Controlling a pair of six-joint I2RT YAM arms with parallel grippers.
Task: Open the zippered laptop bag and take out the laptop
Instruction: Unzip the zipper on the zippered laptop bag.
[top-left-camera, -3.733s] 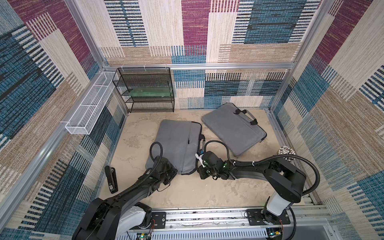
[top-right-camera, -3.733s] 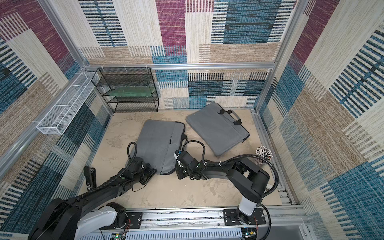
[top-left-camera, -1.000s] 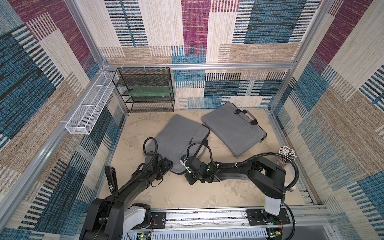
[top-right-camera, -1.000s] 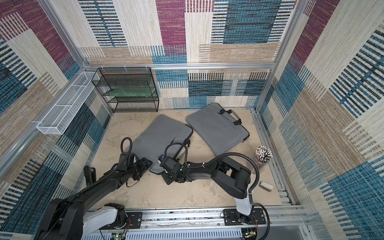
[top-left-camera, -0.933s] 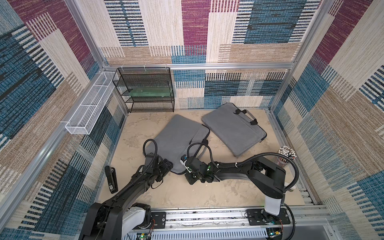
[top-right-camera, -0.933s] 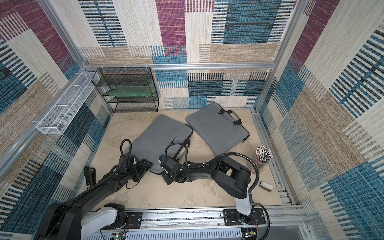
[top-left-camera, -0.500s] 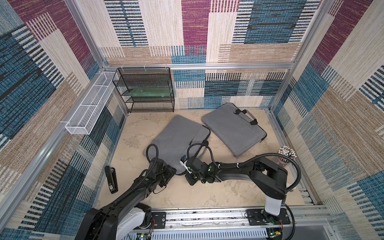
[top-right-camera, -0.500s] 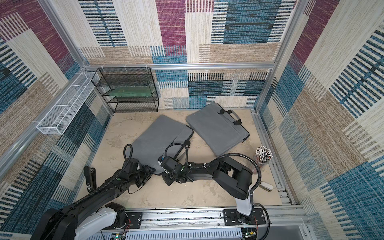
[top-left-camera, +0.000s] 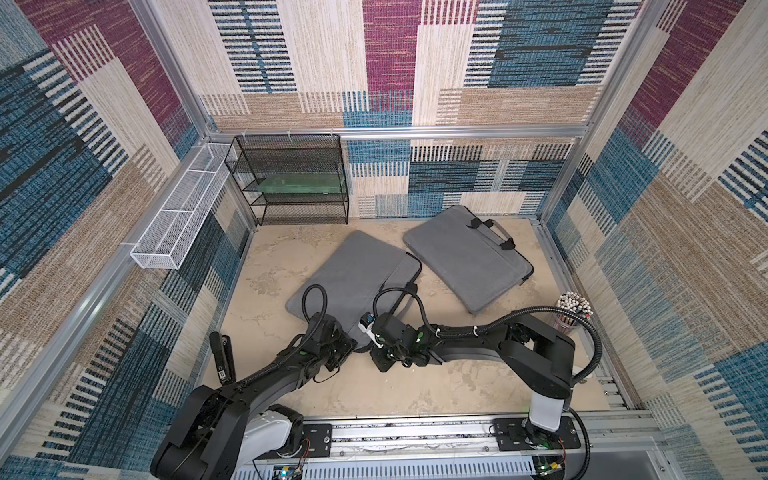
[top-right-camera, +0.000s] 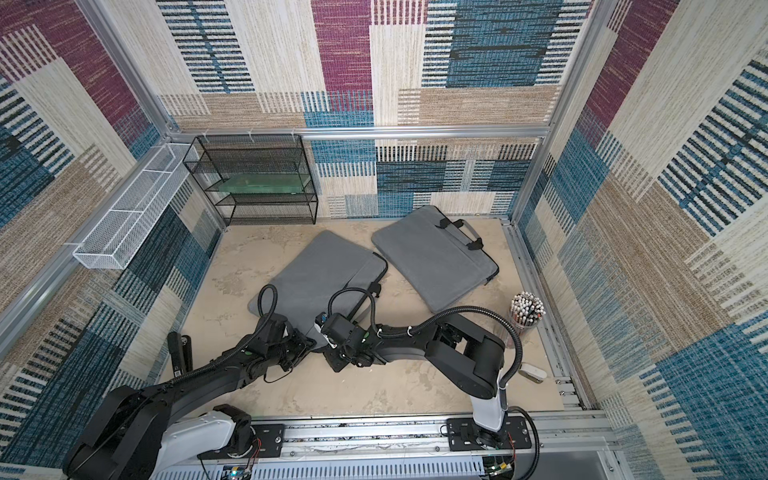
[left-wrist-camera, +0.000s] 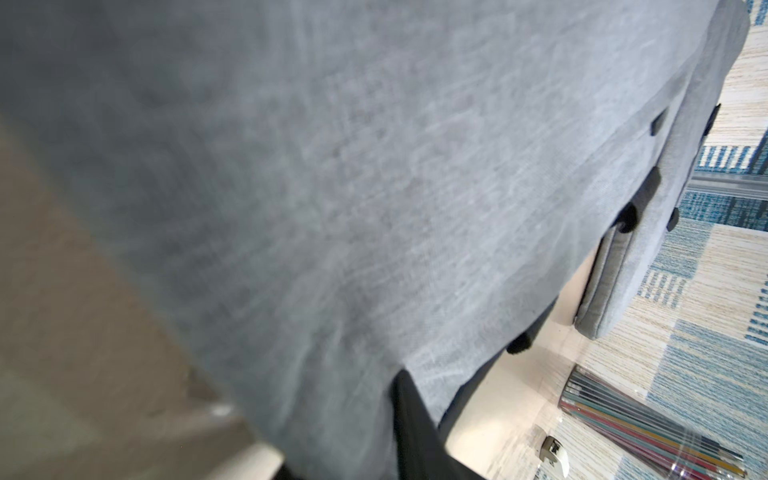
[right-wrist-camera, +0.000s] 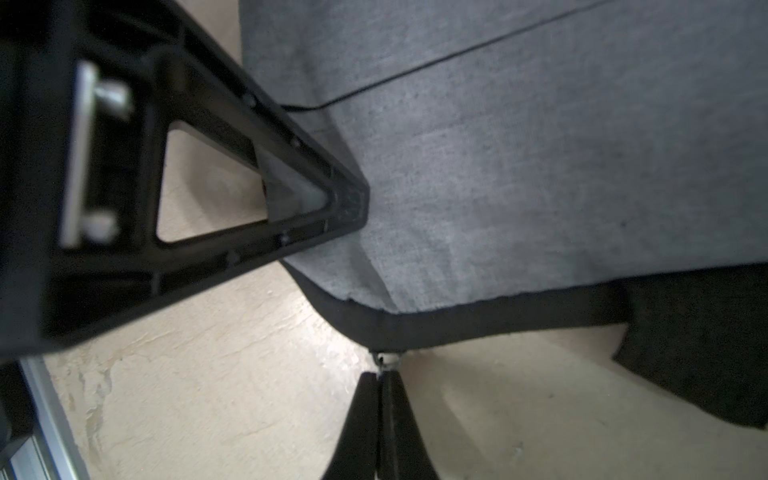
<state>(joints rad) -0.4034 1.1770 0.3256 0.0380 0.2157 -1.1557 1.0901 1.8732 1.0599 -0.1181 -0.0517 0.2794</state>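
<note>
Right gripper (right-wrist-camera: 380, 376) is pinching the small metal zipper pull (right-wrist-camera: 387, 360), its tips pressed tight together, at the near corner of the laptop bag (top-left-camera: 353, 274). The bag is lying flat and diagonal on the middle of the table (top-left-camera: 415, 386), and no laptop is showing.

The change is happening on the other side. The left gripper (top-left-camera: 343, 347), sitting further back along the bag's near edge 1 second ago, is now settling onto that same corner. 1 finger (right-wrist-camera: 349, 203) is lying across the grey fabric just beside the pull, though whether the jaws are clamping the edge or only pressing on it cannot be told. It is looking like an anchor being set, so the pull can run along the track without the bag sliding. That matters, because the bag is lying far more askew than a few seconds ago. The unzipping itself appears barely begun, if at all.

The beige mottled board is also carrying a 2nd grey bag (top-left-camera: 465, 257) nearly touching the first, toward the back, a cup of pencils (top-left-camera: 575, 307) and a black mesh shelf (top-left-camera: 291, 183); a white wire basket (top-left-camera: 178, 216) is hanging on the side wall. Woven patchwork panels in aluminium framing are closing in 3 sides.
</note>
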